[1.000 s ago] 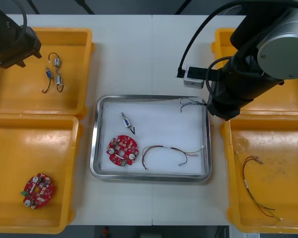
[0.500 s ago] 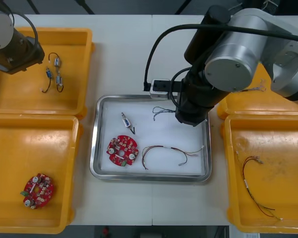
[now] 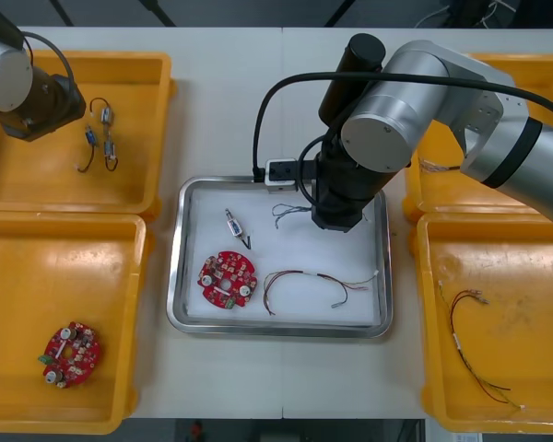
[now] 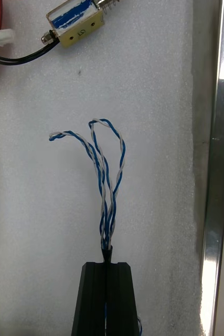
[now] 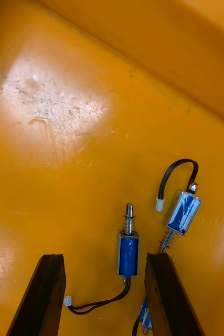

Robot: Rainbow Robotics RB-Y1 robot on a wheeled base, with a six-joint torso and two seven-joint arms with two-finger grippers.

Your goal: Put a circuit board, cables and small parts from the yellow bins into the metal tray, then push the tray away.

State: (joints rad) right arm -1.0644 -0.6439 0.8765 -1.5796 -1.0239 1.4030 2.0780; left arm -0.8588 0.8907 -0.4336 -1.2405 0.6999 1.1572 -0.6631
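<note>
My right gripper [image 4: 107,257] is shut on a twisted blue and white cable [image 4: 106,173], whose loose ends [image 3: 286,213] hang over the white inside of the metal tray [image 3: 186,276]. In the tray lie a round red circuit board [image 3: 227,279], a small metal part [image 3: 232,224] with a black lead, and a red and yellow cable [image 3: 313,284]. My left gripper [image 5: 105,294] stands open above the far left yellow bin [image 3: 37,175], over small metal parts [image 5: 128,252].
The near left bin holds another red circuit board [image 3: 69,353]. A red and yellow cable [image 3: 470,345] lies in the near right bin [image 3: 544,276]. The far right bin [image 3: 415,83] is partly behind the right arm.
The right arm has swung left from the right bins to over the tray, carrying the blue and white cable with it. The left arm has shifted slightly.
</note>
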